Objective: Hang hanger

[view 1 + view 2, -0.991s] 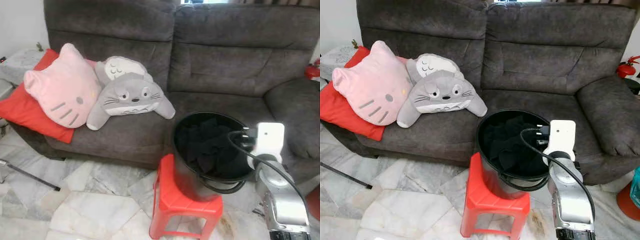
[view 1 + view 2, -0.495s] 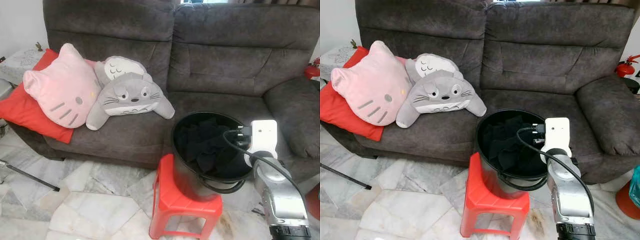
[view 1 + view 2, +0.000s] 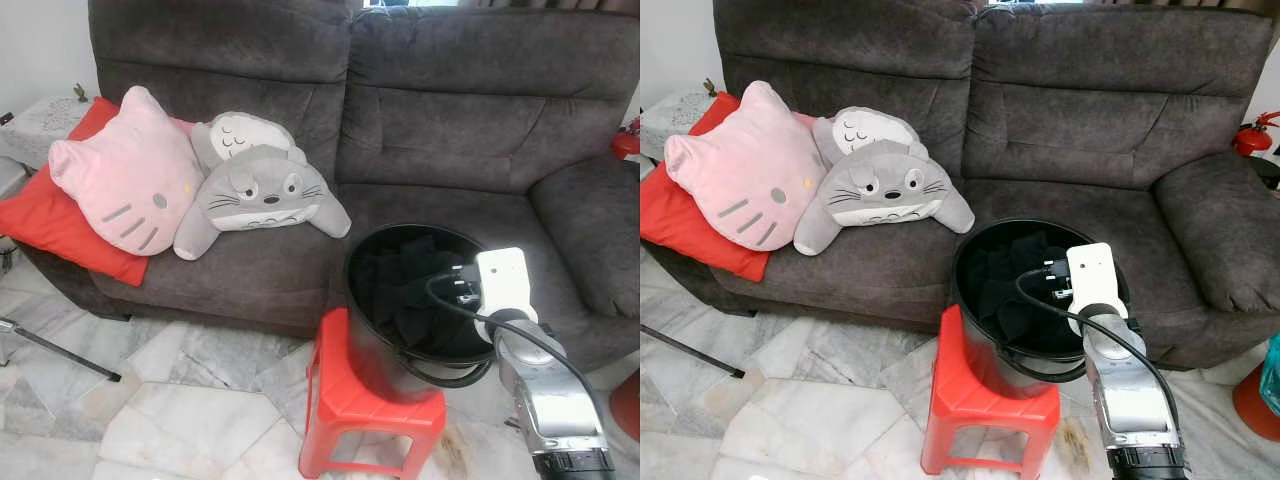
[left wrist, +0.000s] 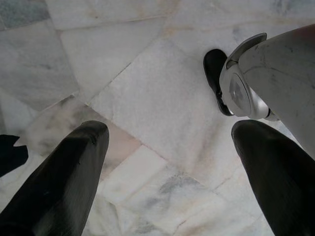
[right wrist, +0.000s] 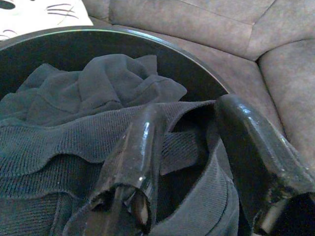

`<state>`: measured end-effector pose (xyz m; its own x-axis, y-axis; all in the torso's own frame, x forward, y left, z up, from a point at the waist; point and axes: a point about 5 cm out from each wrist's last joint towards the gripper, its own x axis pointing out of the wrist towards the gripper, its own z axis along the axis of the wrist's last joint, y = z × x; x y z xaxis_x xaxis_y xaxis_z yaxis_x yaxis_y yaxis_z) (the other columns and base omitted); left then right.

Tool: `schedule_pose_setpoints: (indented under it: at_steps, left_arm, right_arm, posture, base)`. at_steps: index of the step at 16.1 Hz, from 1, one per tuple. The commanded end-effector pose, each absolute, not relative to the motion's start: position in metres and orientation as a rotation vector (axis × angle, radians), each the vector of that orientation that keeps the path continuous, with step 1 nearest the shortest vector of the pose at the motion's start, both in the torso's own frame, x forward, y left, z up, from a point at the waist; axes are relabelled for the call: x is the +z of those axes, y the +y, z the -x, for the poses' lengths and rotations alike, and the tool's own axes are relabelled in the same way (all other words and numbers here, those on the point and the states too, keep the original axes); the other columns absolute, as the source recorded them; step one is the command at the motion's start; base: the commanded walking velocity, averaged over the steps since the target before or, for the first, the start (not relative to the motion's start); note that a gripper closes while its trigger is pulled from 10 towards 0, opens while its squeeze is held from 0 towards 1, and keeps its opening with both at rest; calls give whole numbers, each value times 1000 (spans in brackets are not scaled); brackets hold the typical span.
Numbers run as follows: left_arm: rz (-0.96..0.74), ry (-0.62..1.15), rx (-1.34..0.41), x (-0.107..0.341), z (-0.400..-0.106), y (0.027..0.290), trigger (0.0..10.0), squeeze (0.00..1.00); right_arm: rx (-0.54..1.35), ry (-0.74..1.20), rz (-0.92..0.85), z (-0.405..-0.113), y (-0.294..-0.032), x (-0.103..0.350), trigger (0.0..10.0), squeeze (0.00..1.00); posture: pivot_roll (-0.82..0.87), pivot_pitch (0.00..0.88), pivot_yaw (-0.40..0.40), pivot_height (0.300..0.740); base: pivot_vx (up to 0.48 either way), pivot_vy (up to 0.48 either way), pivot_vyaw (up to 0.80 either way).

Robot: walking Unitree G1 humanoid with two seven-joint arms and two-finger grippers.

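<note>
Here, right gripper (image 5: 197,162) inside black bucket (image 3: 365,330) on red stool (image 3: 345,400), fingers parted over dark knit clothes (image 5: 74,123), holding nothing; hanger not visible. Risk: snagging cloth, tipping bucket. Left gripper (image 4: 167,162) open over marble floor (image 4: 147,88)

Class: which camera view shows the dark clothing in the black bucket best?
The right wrist view: the dark clothing shows its knit folds up close, between the open right gripper fingers. Both eye views show it as a dark heap in the black bucket.
</note>
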<state>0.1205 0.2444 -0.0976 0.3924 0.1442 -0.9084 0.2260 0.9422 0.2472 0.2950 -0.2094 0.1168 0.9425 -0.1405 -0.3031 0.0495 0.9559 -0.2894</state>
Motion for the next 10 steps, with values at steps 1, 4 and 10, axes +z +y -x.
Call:
schedule_pose_setpoints:
  at_steps: [1,4,10]
  left_arm:
    - [-358,1189,-53,-99,-117,245,10000,0]
    - [-358,1190,-53,-99,-117,245,10000,0]
    - [-357,1199,-60,-99,-117,244,10000,0]
  right_arm:
    - [-98,339,301,-294,-212,117,10000,933]
    - [-99,338,315,-294,-212,118,10000,1000]
    - [-55,369,342,-284,-198,112,10000,1000]
  posture:
    - [-95,0,-24,740]
    - [-94,0,-25,740]
    - [-97,0,-26,740]
  base:
    - [0,0,0]
    - [0,0,0]
    - [0,0,0]
